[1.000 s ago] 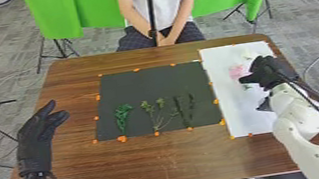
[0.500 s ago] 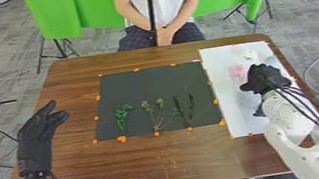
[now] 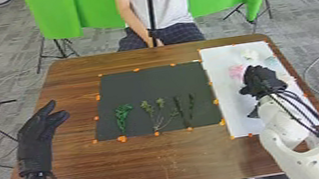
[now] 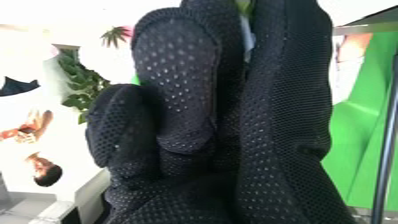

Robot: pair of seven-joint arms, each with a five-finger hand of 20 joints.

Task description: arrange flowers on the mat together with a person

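Observation:
In the head view my right hand (image 3: pixel 261 81) is over the white sheet (image 3: pixel 245 122), just nearer me than a pink flower (image 3: pixel 236 72). A white flower (image 3: pixel 249 54) lies farther back on that sheet. On the dark mat (image 3: pixel 150 82) are a leafy green sprig (image 3: pixel 124 116), a thin branching sprig (image 3: pixel 157 117) and two dark narrow stems (image 3: pixel 180 110). My left hand (image 3: pixel 38 134) is open over the table's left side, away from the mat. The right wrist view has the right hand (image 4: pixel 204 165) close up, with a bit of green and pale between parts of the glove; what that is, I cannot tell.
Orange marks (image 3: pixel 122 139) run around the dark mat. The brown wooden table (image 3: pixel 170 161) surrounds both mats. A dark upright pole (image 3: pixel 151 8) stands beyond the far edge, in front of the green cloth (image 3: pixel 82 7). In the right wrist view, leafy greenery (image 4: pixel 82 82) is beside the hand.
My right hand has come a little lower over the white sheet. The left hand and the sprigs on the dark mat have kept their places.

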